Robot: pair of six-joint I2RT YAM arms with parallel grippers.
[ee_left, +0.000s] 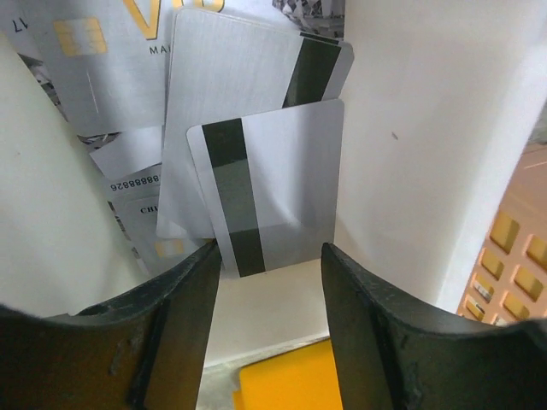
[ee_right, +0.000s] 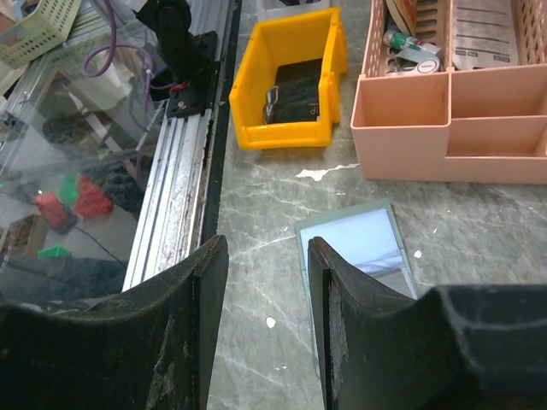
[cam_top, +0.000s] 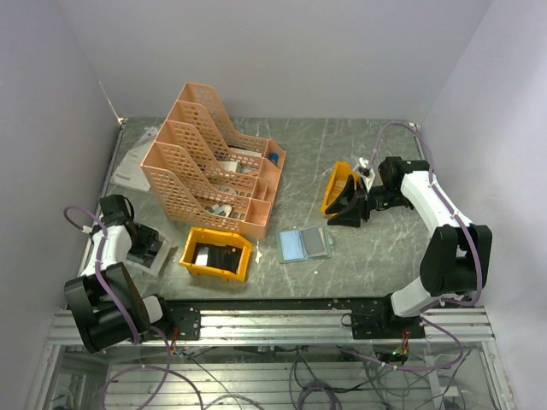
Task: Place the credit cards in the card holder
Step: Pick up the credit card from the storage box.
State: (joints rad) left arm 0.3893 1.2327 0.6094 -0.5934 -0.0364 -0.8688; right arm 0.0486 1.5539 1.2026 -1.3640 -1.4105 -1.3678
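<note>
Several credit cards lie in a shallow white box [ee_left: 410,154] at the table's left edge. The nearest card [ee_left: 282,179] is grey-white with a black stripe, and another striped card [ee_left: 231,77] lies under it. My left gripper [ee_left: 269,252] is open just above them and holds nothing; it also shows in the top view [cam_top: 152,245]. The card holder [cam_top: 304,245] lies open and flat on the table's middle front. My right gripper [cam_top: 346,209] is open and empty to its right. In the right wrist view my right gripper [ee_right: 265,248] is above and beside the card holder [ee_right: 367,243].
A peach lattice file rack [cam_top: 209,158] stands at the back left. A yellow bin [cam_top: 218,254] with black items sits front left, and it also shows in the right wrist view [ee_right: 291,77]. A second orange bin [cam_top: 336,190] lies by my right gripper. The metal rail [cam_top: 273,320] runs along the front edge.
</note>
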